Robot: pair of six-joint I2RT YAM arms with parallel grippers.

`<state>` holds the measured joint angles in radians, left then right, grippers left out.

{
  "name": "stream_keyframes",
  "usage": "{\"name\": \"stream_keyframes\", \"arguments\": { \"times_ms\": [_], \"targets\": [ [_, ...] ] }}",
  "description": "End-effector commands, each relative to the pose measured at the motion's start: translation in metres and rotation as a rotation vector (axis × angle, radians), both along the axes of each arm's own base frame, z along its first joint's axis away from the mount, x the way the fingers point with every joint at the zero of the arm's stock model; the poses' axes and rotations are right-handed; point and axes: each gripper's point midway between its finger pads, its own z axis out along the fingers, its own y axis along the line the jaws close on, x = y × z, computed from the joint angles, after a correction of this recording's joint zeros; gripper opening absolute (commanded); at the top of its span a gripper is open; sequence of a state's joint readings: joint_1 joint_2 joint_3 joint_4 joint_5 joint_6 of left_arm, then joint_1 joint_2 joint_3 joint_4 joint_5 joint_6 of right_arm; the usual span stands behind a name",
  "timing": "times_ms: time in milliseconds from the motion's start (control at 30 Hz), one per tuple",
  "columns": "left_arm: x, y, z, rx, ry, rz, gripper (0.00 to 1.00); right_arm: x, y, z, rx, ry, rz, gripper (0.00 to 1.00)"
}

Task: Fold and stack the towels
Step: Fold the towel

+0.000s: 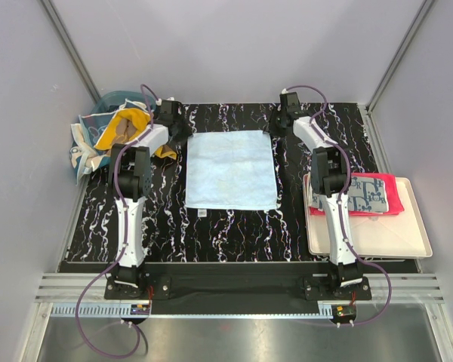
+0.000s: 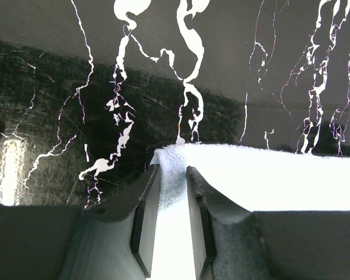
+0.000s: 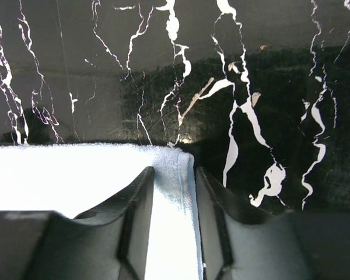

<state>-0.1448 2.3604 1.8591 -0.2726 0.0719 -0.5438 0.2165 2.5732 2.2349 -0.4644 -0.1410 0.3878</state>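
Observation:
A light blue towel [image 1: 230,170] lies spread flat in the middle of the black marbled table [image 1: 234,230]. My left gripper [image 1: 186,133] is at its far left corner. In the left wrist view the gripper [image 2: 172,169] has its jaws close together with the towel corner [image 2: 268,175] between them. My right gripper [image 1: 276,131] is at the far right corner. In the right wrist view that gripper [image 3: 174,172] likewise has its jaws closing on the towel's hemmed corner [image 3: 58,169]. The towel still lies flat on the table.
A teal plastic basket [image 1: 109,102] at the far left holds a yellow towel [image 1: 124,128] and a patterned cloth [image 1: 79,154] hanging over its side. A cream tray [image 1: 377,241] at the right carries a red towel [image 1: 392,192] under a folded grey patterned one [image 1: 366,194].

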Motion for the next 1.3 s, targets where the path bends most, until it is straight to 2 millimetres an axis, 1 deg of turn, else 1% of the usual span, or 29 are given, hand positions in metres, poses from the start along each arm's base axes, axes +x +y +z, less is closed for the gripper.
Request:
{"name": "stream_keyframes", "arguments": {
  "times_ms": [0,133,167,200,300,367,400,433,467,567,600,633,667,767,800,833,867,900,933,967,1000,1033,1100,1133,1167,1200,1233,1267],
  "targets": [
    [0.012,-0.007,0.008,-0.019,-0.039,-0.011,0.29,0.002,0.006,0.002,-0.039,-0.013,0.016,0.41],
    [0.012,-0.006,0.005,-0.016,-0.038,-0.009,0.28,0.003,0.003,-0.001,-0.055,-0.011,0.013,0.31],
    [0.013,-0.007,0.006,-0.018,-0.041,-0.011,0.27,0.003,0.003,-0.002,-0.057,-0.01,0.013,0.27],
    [0.013,-0.007,0.006,-0.017,-0.043,-0.009,0.26,0.004,0.003,0.001,-0.059,-0.016,0.011,0.21],
    [0.015,-0.007,0.006,-0.019,-0.05,-0.011,0.24,0.005,0.002,0.001,-0.062,-0.02,0.011,0.13],
    [0.016,-0.007,0.009,-0.023,-0.064,-0.011,0.21,0.007,0.002,0.004,-0.062,-0.029,0.009,0.09],
    [0.02,-0.007,0.014,-0.026,-0.086,-0.012,0.21,0.008,0.001,0.005,-0.066,-0.035,0.01,0.07],
    [0.02,-0.008,0.018,-0.026,-0.099,-0.017,0.21,0.009,0.002,0.01,-0.066,-0.046,0.009,0.06],
    [0.022,-0.008,0.02,-0.026,-0.11,-0.015,0.17,0.011,0.0,0.013,-0.068,-0.057,0.004,0.06],
    [0.03,-0.007,0.03,-0.031,-0.152,-0.019,0.14,0.017,0.0,0.026,-0.065,-0.098,0.006,0.05],
    [0.034,-0.009,0.035,-0.051,-0.175,-0.033,0.11,0.018,0.0,0.029,-0.066,-0.107,0.006,0.05],
    [0.035,-0.008,0.037,-0.056,-0.182,-0.031,0.1,0.02,0.0,0.036,-0.062,-0.123,0.005,0.05],
    [0.04,-0.009,0.043,-0.067,-0.209,-0.038,0.09,0.022,0.0,0.039,-0.061,-0.137,0.003,0.04],
    [0.043,-0.009,0.05,-0.077,-0.243,-0.05,0.07,0.028,-0.001,0.054,-0.052,-0.183,-0.004,0.04],
    [0.047,-0.009,0.058,-0.081,-0.272,-0.052,0.06,0.029,-0.001,0.058,-0.047,-0.198,-0.009,0.04],
    [0.047,-0.008,0.061,-0.083,-0.284,-0.054,0.05,0.031,-0.002,0.066,-0.044,-0.217,-0.013,0.04],
    [0.049,-0.008,0.064,-0.087,-0.307,-0.057,0.05,0.033,-0.005,0.069,-0.037,-0.232,-0.019,0.04],
    [0.049,-0.007,0.07,-0.088,-0.324,-0.058,0.04,0.034,-0.006,0.073,-0.03,-0.241,-0.023,0.03],
    [0.048,-0.007,0.07,-0.087,-0.329,-0.061,0.02,0.036,-0.006,0.081,-0.025,-0.257,-0.026,0.03],
    [0.049,-0.007,0.074,-0.089,-0.343,-0.064,0.02,0.038,-0.008,0.086,-0.016,-0.272,-0.029,0.02],
    [0.05,-0.007,0.084,-0.091,-0.371,-0.068,0.02,0.038,-0.008,0.091,-0.01,-0.282,-0.03,0.02],
    [0.049,-0.006,0.084,-0.091,-0.376,-0.073,0.0,0.038,-0.008,0.101,-0.004,-0.3,-0.032,0.02],
    [0.049,-0.008,0.096,-0.112,-0.405,-0.091,0.0,0.039,-0.009,0.108,0.002,-0.323,-0.035,0.02],
    [0.047,-0.01,0.096,-0.118,-0.406,-0.095,0.0,0.038,-0.009,0.121,0.006,-0.345,-0.035,0.01],
    [0.047,-0.008,0.101,-0.119,-0.422,-0.092,0.0,0.038,-0.009,0.123,0.009,-0.352,-0.036,0.01],
    [0.045,-0.008,0.111,-0.124,-0.441,-0.094,0.0,0.037,-0.009,0.128,0.011,-0.362,-0.033,0.01],
    [0.042,-0.009,0.11,-0.126,-0.438,-0.096,0.0,0.036,-0.009,0.139,0.017,-0.377,-0.033,0.01],
    [0.042,-0.01,0.115,-0.128,-0.453,-0.1,0.0,0.034,-0.008,0.139,0.021,-0.38,-0.03,0.01]
  ]
}}
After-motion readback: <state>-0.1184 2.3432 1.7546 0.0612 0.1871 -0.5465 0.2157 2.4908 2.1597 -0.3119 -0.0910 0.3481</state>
